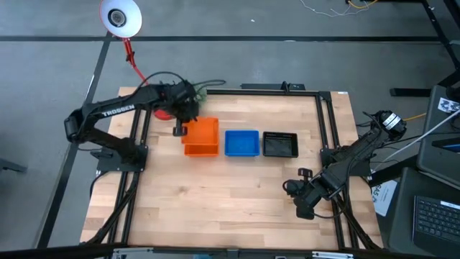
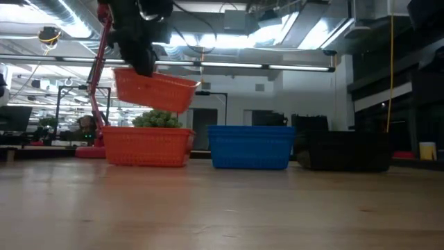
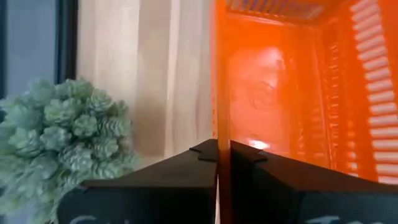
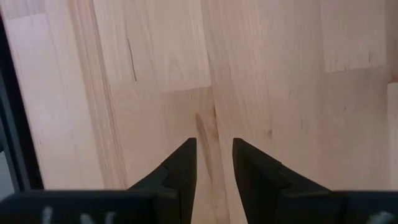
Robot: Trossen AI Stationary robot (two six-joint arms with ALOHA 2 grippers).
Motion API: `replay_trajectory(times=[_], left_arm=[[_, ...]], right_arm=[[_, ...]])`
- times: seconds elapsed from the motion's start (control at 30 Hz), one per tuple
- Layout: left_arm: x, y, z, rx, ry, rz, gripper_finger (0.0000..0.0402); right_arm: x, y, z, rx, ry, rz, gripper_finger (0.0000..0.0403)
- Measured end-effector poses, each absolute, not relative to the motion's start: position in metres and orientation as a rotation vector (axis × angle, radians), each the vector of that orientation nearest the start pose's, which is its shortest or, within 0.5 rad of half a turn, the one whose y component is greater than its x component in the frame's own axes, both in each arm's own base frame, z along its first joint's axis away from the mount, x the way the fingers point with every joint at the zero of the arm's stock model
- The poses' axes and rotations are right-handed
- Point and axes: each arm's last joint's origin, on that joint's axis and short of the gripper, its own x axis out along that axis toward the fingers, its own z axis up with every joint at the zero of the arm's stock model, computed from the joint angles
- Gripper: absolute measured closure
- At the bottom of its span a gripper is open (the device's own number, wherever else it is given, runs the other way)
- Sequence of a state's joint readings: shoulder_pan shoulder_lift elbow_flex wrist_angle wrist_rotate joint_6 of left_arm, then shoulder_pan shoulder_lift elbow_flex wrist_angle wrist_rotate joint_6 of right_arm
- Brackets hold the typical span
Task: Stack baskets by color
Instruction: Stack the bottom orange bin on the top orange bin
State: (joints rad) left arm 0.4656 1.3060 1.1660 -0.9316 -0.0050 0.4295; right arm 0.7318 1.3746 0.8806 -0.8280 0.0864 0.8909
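Note:
My left gripper [image 1: 180,122] is shut on an orange basket [image 2: 154,90] and holds it in the air just above another orange basket [image 2: 147,146], which rests with its bottom on the table. To the right of that one, in a row, stand a blue basket [image 1: 242,142] and a black basket [image 1: 280,144]. My right gripper [image 4: 214,155] hangs open over bare wood near the table's right near corner [image 1: 305,201], far from the baskets. My left gripper pinches the raised orange basket by its left side wall [image 3: 221,124], at the rim, with one finger inside the basket and one outside. The fingers slant down from above and from the left. The basket is lifted clear and tilted, its right end lower [image 2: 187,97].
A fuzzy green ball plant [image 3: 62,137] sits just left of and behind the orange baskets. A red lamp base [image 1: 164,111] stands at the far left with its white head [image 1: 120,16] beyond the table. A dark metal frame [image 1: 327,122] borders the table.

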Motion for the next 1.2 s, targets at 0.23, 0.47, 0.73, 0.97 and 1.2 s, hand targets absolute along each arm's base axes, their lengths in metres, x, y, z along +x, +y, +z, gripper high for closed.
replay_trajectory(times=[0.23,0.47,0.73,0.97,1.2], left_arm=[[0.214,0.127,0.298,0.088,1.066,0.099,0.0401],[0.212,0.122,0.248,-0.020,1.099,0.082,0.0402],[0.218,0.114,0.232,0.020,1.034,0.104,0.0401],[0.219,0.109,0.231,-0.015,1.036,0.083,0.0401],[0.222,0.105,0.232,-0.020,1.027,0.081,0.0379]], right_arm=[[0.178,0.156,0.205,0.214,1.324,-0.042,0.0300],[0.179,0.156,0.206,0.213,1.306,-0.046,0.0300],[0.179,0.156,0.206,0.220,1.317,-0.037,0.0300],[0.178,0.157,0.206,0.238,1.318,-0.049,0.0300],[0.178,0.157,0.206,0.238,1.319,-0.048,0.0300]])
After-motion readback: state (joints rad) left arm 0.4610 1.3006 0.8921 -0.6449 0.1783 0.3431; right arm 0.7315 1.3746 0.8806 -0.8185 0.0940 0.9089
